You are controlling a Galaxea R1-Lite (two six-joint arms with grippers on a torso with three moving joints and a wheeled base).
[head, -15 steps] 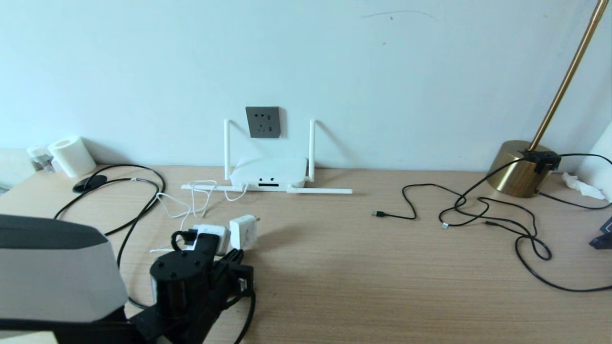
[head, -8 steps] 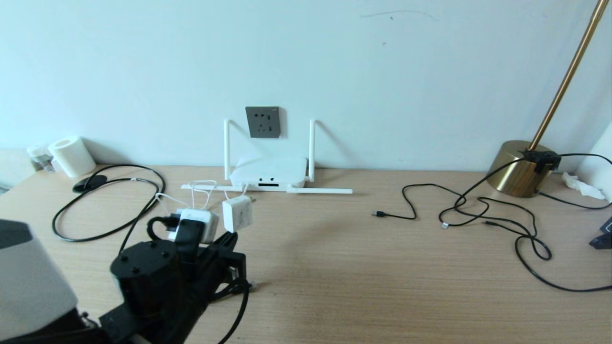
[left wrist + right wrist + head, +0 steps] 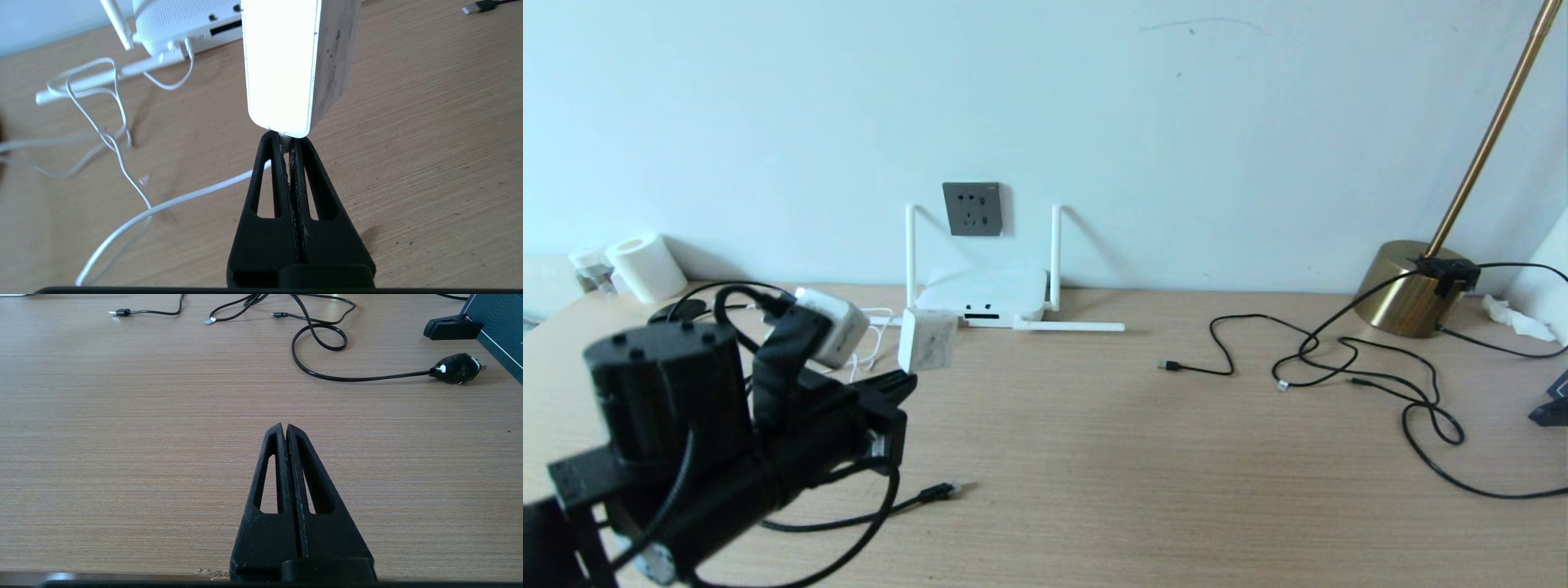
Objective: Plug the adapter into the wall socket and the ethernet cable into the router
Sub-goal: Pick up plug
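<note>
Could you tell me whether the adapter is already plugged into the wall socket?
No, the adapter is pinched in the left claw above the desk, short of the wall socket.

Router on desk against wall, directly below wall socket.

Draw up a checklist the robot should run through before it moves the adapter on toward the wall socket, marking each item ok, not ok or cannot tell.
1. Left gripper shut on the adapter: ok, though it pinches only the bottom edge.
2. Adapter clear of the table: ok, lifted.
3. Wall socket free and unblocked: ok.
4. Adapter's pins facing the socket: cannot tell, pins hidden.
5. White cord slack, not snagged: ok, lying loose.
6. Right gripper out of the way: ok, shut and empty over bare table.
</note>
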